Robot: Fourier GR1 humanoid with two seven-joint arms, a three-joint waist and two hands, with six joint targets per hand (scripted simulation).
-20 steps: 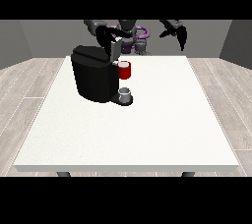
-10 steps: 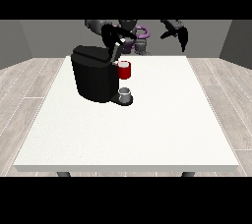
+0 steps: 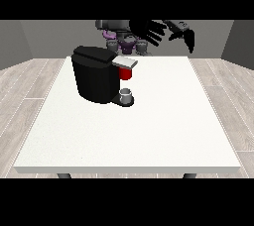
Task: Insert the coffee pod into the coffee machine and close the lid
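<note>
Here: coffee machine (image 3: 99, 76) lid lowered | hand at view's left (image 3: 151, 30) fingers spread | hand at view's right (image 3: 184, 35) fingers unclear

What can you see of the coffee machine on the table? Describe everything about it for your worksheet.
The coffee machine is a black, boxy unit standing upright on the white table, left of centre. A grey lid juts toward the right from its top, with a red part showing just beneath it. A small grey cup sits on its base below. No hand touches it.
</note>
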